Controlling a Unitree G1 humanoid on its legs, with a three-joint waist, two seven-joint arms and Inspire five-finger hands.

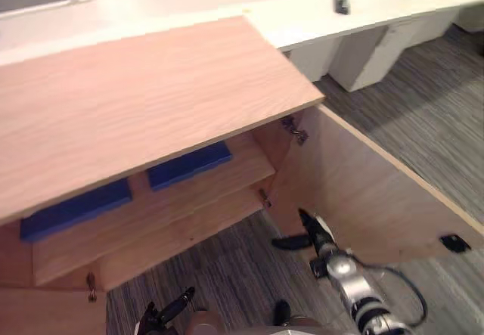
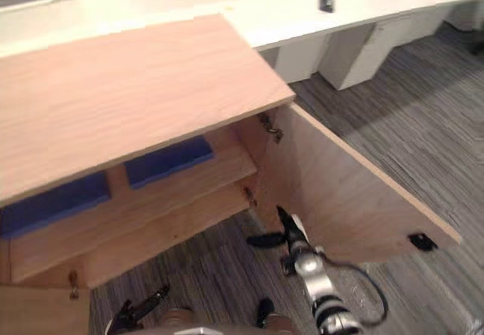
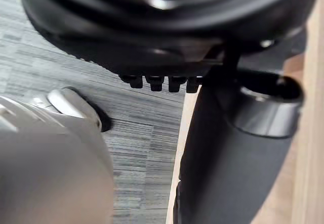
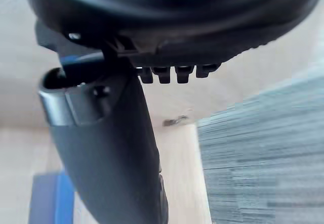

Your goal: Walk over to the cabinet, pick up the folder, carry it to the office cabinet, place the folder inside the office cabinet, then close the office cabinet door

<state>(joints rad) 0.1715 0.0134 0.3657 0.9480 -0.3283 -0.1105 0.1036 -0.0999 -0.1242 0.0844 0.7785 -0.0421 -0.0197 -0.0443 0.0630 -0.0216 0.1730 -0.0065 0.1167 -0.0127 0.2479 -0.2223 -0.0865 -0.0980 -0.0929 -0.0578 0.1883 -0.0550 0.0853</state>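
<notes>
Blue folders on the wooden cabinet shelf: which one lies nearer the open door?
The blue folder on the robot's right, next to the hinges of the open wooden door; the other blue folder lies farther left.

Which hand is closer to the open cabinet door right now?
Right. The right hand is just beside the inner face of the cabinet door; the left hand hangs low over the carpet, well apart from it.

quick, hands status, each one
left hand: open, fingers relaxed, holding nothing
right hand: open, fingers straight, holding nothing, by the open cabinet door
</notes>
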